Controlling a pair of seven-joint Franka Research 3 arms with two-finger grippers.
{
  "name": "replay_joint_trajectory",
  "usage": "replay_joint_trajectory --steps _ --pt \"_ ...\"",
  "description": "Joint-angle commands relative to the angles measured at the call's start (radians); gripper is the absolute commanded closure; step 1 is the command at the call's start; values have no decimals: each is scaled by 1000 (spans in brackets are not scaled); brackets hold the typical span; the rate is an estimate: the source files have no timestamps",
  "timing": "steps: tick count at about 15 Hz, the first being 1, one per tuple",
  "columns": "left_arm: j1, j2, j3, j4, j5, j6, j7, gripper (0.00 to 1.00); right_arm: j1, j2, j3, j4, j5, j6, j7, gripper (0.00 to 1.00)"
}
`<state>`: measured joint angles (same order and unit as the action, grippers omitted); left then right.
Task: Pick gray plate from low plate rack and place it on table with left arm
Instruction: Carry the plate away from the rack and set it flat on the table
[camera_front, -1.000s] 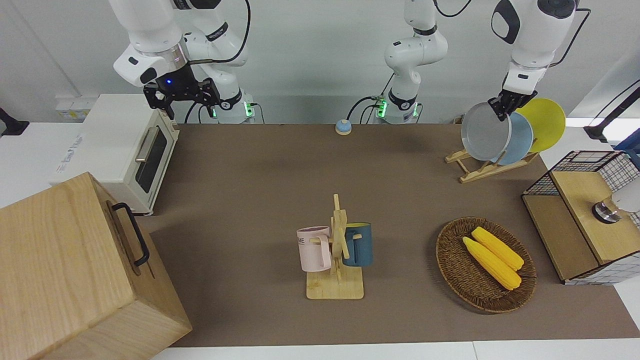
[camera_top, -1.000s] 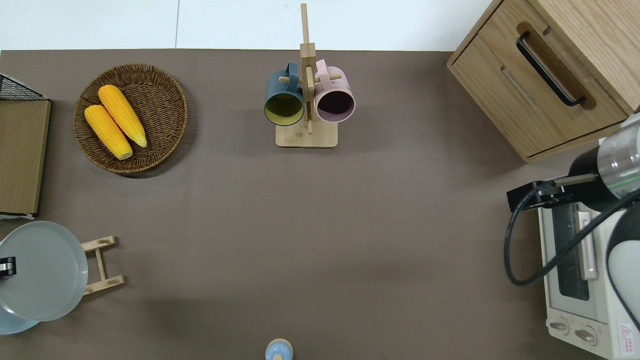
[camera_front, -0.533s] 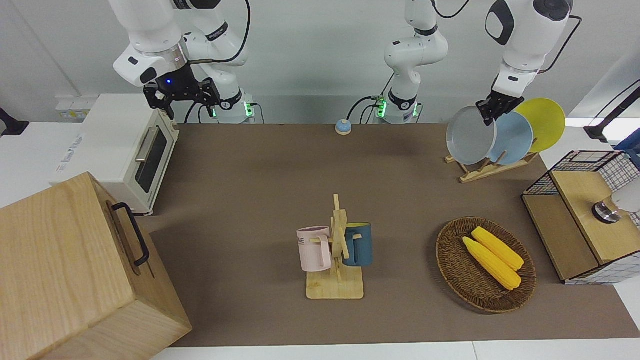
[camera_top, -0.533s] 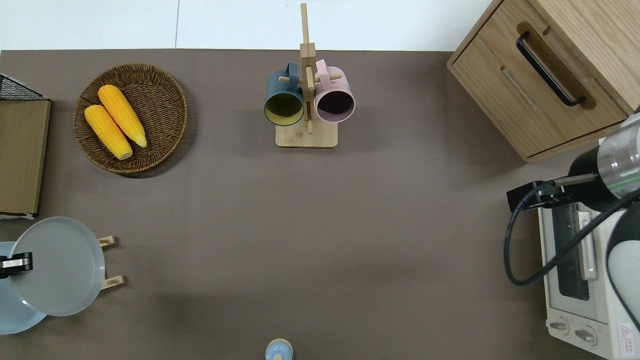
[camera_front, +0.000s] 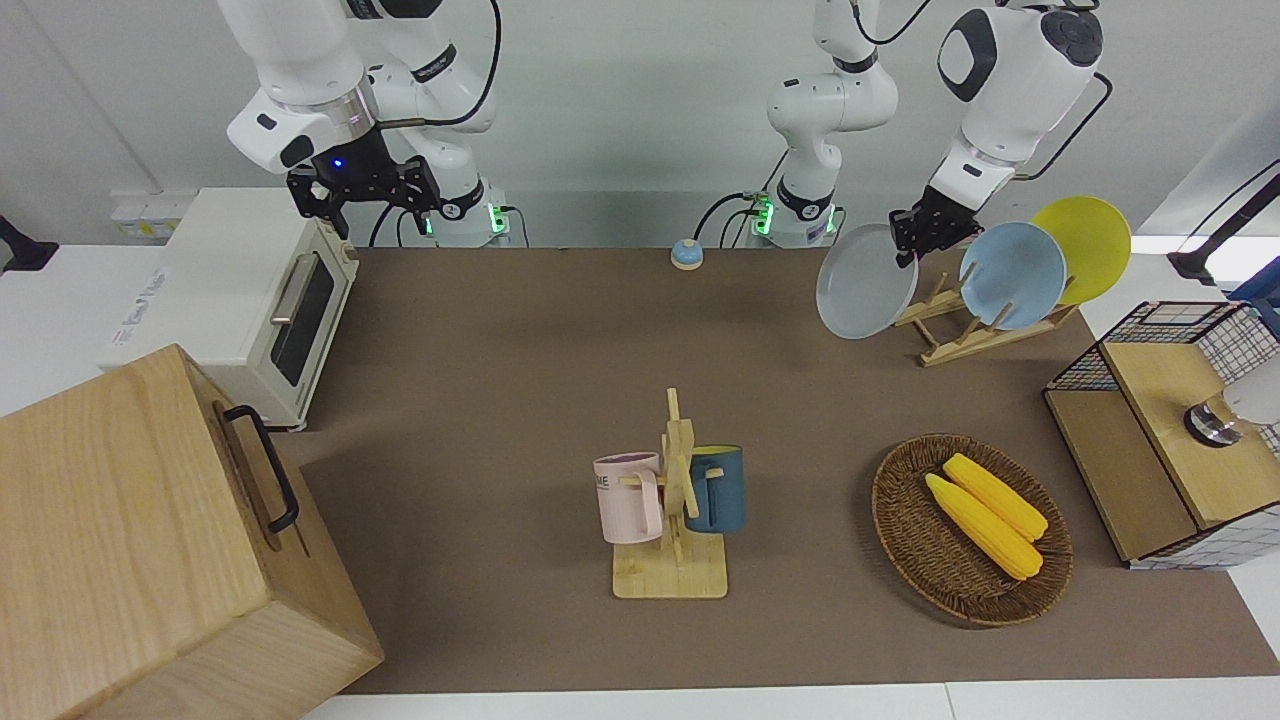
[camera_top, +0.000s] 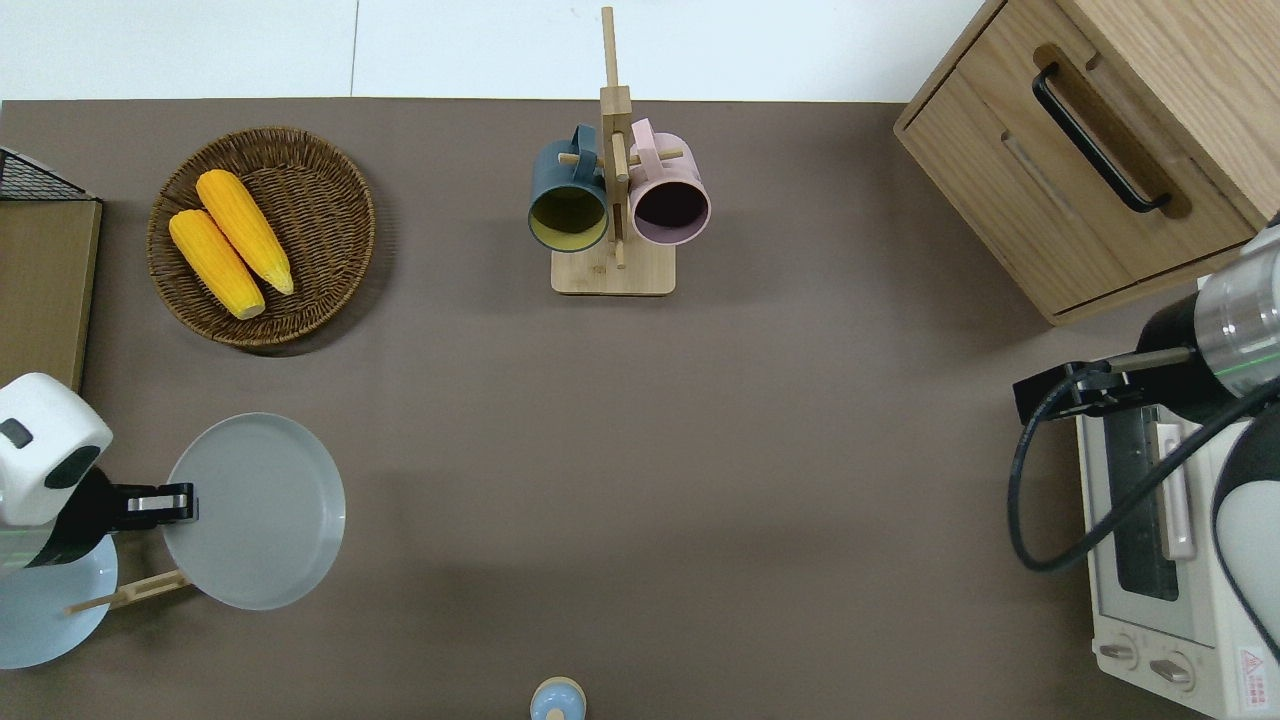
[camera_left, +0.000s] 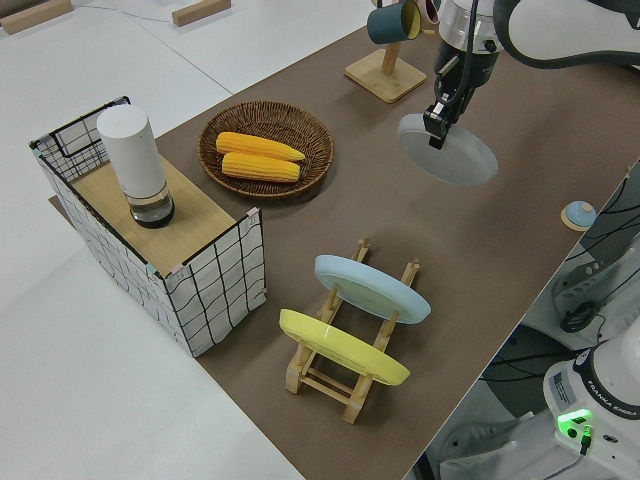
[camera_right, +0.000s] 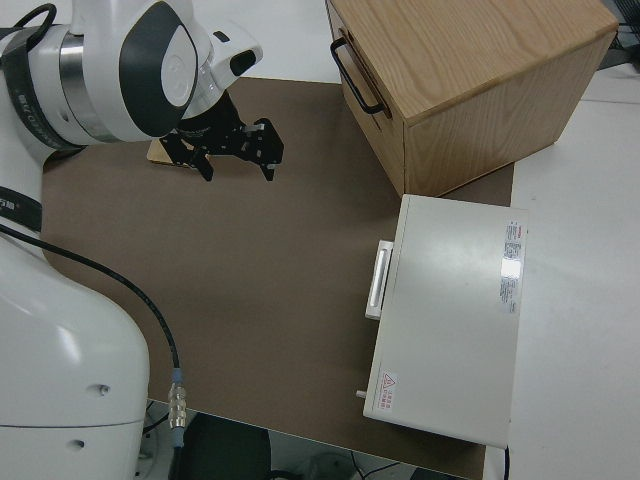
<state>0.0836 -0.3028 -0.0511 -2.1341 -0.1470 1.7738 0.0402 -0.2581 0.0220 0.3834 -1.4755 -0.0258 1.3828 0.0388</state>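
My left gripper (camera_front: 908, 238) is shut on the rim of the gray plate (camera_front: 865, 283) and holds it tilted in the air. In the overhead view the gripper (camera_top: 172, 503) and the plate (camera_top: 255, 510) are over the brown table (camera_top: 700, 450), just beside the low plate rack (camera_top: 130, 591), toward the table's middle. The rack (camera_front: 960, 335) holds a light-blue plate (camera_front: 1012, 275) and a yellow plate (camera_front: 1085, 245). The left side view shows the plate (camera_left: 455, 155) hanging from the gripper (camera_left: 436, 125), clear of the rack (camera_left: 350, 378). My right gripper (camera_front: 365, 195) is parked and open.
A wicker basket (camera_front: 905, 540) with two corn cobs lies farther from the robots than the rack. A mug stand (camera_front: 672, 500) with two mugs stands mid-table. A wire basket (camera_front: 1170, 430), a toaster oven (camera_front: 250, 300), a wooden cabinet (camera_front: 150, 540) and a small blue bell (camera_front: 686, 254) stand around the edges.
My left gripper has carried the gray plate off the rack and toward the table's middle. The light-blue and yellow plates stay in the rack. The right arm has not moved.
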Motion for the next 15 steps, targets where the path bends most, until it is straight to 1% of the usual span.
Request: replay_joint_trajectory --steps 1,4,9,13,15 --pt "-2 25 19 -15 -110 21 107 978 -24 -2 22 8 -6 -11 12 17" --pt "8 62 36 -23 -183 21 231 978 -24 -2 22 8 -6 -11 12 17" --pt "8 74 45 -102 -218 110 319 978 -24 -2 22 8 -6 -11 12 17" --pt "8 79 50 -164 -241 165 337 978 -24 -2 22 8 -6 -11 12 17" --pt "7 83 50 -213 -261 219 337 978 -24 -2 22 8 -6 -11 12 17"
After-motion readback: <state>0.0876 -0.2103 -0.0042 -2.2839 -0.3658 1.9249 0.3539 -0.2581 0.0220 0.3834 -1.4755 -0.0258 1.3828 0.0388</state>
